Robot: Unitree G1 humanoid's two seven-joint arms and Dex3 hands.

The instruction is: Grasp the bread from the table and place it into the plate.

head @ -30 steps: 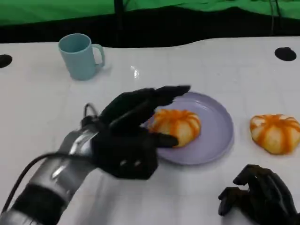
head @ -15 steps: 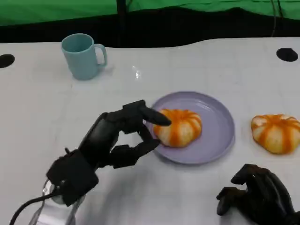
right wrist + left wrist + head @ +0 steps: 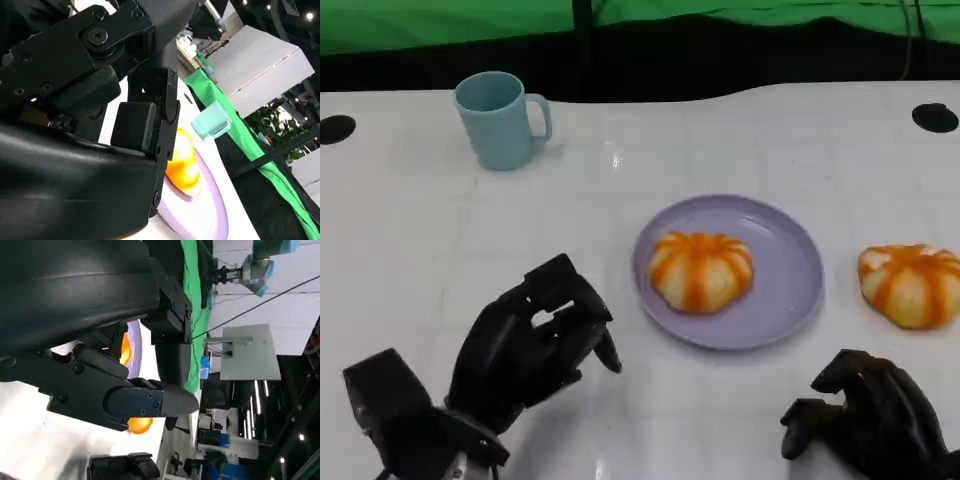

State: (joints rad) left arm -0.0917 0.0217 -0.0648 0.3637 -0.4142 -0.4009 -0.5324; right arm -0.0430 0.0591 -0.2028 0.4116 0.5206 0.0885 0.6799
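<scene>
Sitting on the lilac plate (image 3: 790, 290) at the table's (image 3: 400, 230) centre: one orange-striped bread (image 3: 701, 270), left of the plate's middle. Lying on the bare table right of the plate, apart from it: a second striped bread (image 3: 912, 284). Hovering near the front left, short of the plate: the left hand (image 3: 525, 350), fingers loosely curled and apart, holding nothing. Hovering at the front right: the right hand (image 3: 865, 415), fingers curled in on nothing. Standing at the far left: a pale blue mug (image 3: 500, 119). Showing past the fingers in the right wrist view: plated bread (image 3: 184, 162), mug (image 3: 211, 120) and, unlike from the head, room lights beyond.
</scene>
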